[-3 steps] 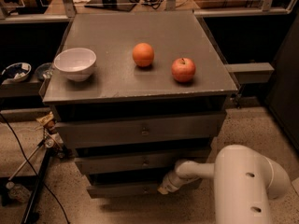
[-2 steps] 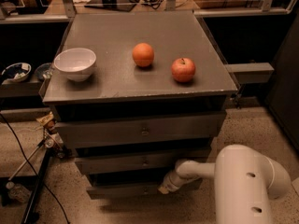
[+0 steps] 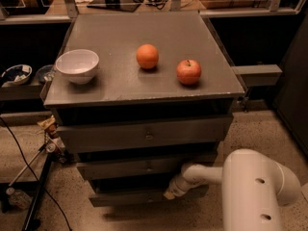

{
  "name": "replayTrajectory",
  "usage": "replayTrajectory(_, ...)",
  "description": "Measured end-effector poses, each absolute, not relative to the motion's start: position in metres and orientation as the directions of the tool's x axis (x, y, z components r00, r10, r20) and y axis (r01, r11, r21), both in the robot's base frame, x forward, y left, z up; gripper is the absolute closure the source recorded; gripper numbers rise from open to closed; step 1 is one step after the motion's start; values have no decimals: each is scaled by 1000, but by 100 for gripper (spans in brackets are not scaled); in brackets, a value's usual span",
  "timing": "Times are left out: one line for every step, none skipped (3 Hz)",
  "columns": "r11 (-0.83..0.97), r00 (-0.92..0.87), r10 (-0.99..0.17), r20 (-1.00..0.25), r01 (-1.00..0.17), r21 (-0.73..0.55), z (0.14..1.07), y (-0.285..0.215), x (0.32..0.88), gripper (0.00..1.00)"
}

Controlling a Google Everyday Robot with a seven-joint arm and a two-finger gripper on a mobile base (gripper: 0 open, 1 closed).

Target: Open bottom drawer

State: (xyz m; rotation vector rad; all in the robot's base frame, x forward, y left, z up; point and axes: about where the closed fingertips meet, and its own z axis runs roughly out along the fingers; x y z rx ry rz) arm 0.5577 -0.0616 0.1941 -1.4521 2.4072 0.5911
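Camera view: claw point(image 3: 169, 194) at bottom drawer point(image 3: 122, 198); knob indistinct.

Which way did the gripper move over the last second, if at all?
No. The gripper sits at the front of the bottom drawer, right of centre, in the same spot against the cabinet as before.

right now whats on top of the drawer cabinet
A white bowl, an orange and an apple sit apart on the cabinet top. Nothing there is covered; the drawer insides are hidden. The hand is low, at the bottom drawer front.
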Motion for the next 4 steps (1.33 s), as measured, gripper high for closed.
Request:
replayTrajectory(415, -462, -777, -427, -886, 204, 194, -63, 560, 100)
replayTrajectory(431, -469, -760, -449, -882, 192, 204, -66, 562, 100)
replayTrajectory(439, -473, -753, -458, -879, 186, 206, -67, 558, 100)
replayTrajectory(452, -476, -739, -477, -875, 173, 210, -69, 552, 100)
